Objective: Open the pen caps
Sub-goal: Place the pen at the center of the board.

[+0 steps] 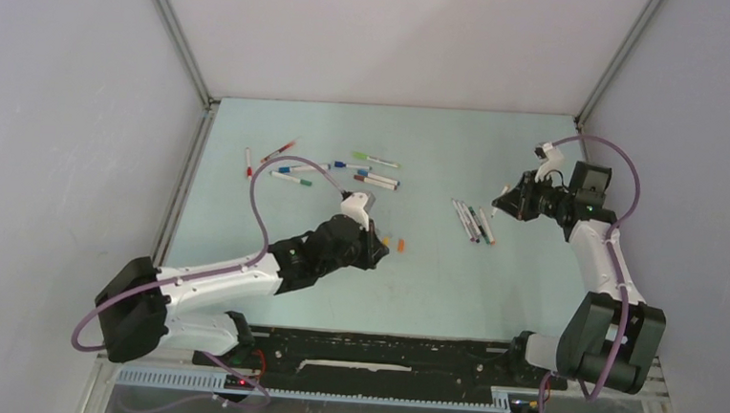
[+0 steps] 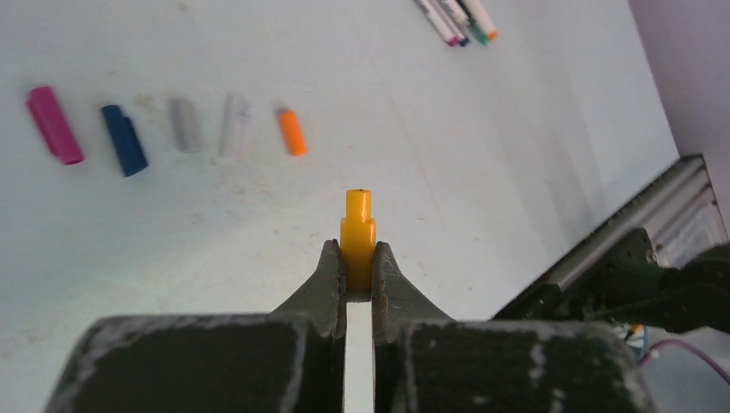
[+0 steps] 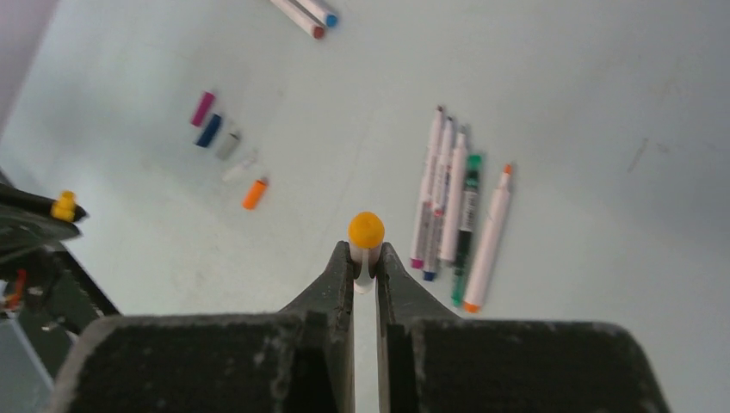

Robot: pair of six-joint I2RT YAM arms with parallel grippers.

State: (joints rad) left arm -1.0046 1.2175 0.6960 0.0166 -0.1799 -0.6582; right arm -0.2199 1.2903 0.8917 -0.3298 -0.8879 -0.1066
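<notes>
The left claw (image 2: 358,258) is clamped on a small yellow-orange cap (image 2: 358,232), a stubby plastic piece with a narrower stepped neck on top, held clear above the pale surface (image 2: 516,172). The right claw (image 3: 366,258) is closed on a pen (image 3: 366,237): a slim white barrel sits between its fingers and a rounded yellow-orange end pokes out past them. The left wrist view shows a row of loose caps (image 2: 183,125) lying on the surface beyond the held one, side by side but apart. They are magenta, dark blue, grey, a pale almost clear one and orange, each a short smooth tube. The right wrist view shows the same row smaller. It adds five pens (image 3: 448,206) lying close together and roughly parallel just right of the claw, with white barrels and coloured tips, one of them dark green along its body. At that view's left edge the other claw appears with its yellow-orange cap. Only the top view takes in the whole of both arms at once, well apart, the left claw near the middle of the surface and the right one beside the five pens. It also shows further pens (image 1: 377,180) scattered toward the far left, too small to tell whether they are capped. The surface is matte pale blue-green with faint scuffs. The claw fingers are dark and rough, worn grey at the edges.
</notes>
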